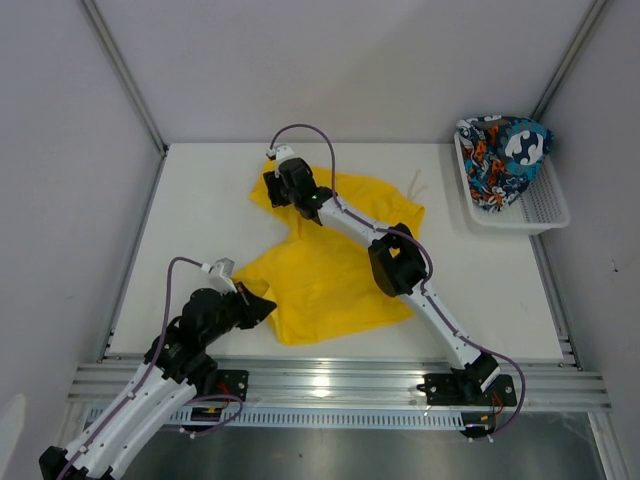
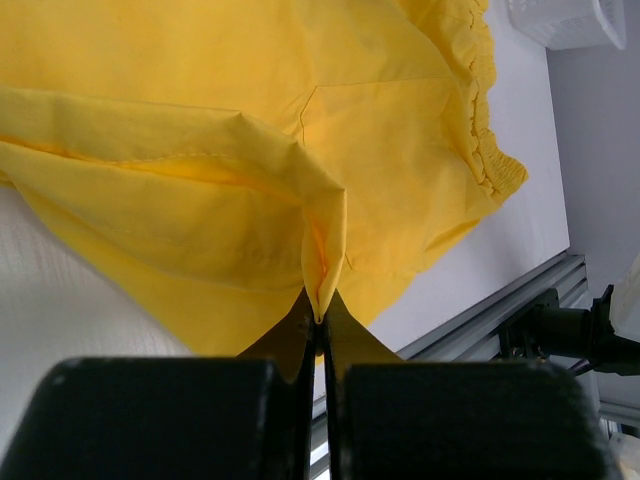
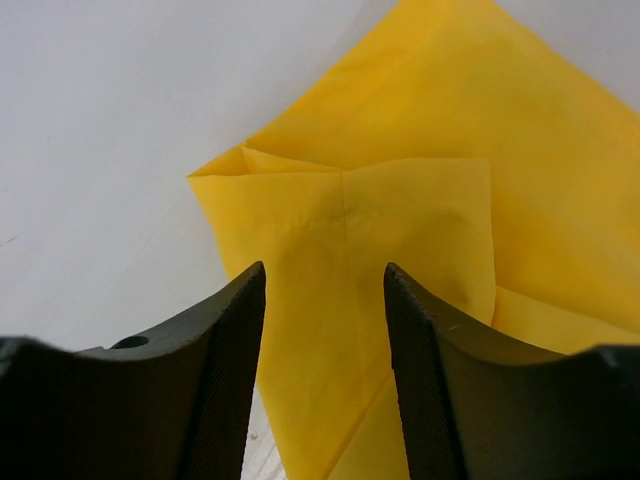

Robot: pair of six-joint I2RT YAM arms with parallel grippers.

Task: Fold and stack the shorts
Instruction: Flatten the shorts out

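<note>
The yellow shorts [image 1: 330, 270] lie spread on the white table. My left gripper [image 1: 262, 305] is shut on a pinched fold at their near left hem; in the left wrist view the yellow cloth [image 2: 250, 200] rises from the closed fingertips [image 2: 322, 318]. My right gripper [image 1: 278, 195] is open over the far left corner of the shorts; in the right wrist view the yellow corner [image 3: 345, 215] lies between and beyond the spread fingers [image 3: 325, 275]. The printed teal, orange, black and white shorts [image 1: 502, 157] sit bunched in the basket at the far right.
A white mesh basket [image 1: 540, 210] stands at the table's far right edge. A white drawstring [image 1: 418, 185] pokes out past the shorts' far right side. Metal rails [image 1: 330, 385] run along the near edge. Grey walls close in left, back and right.
</note>
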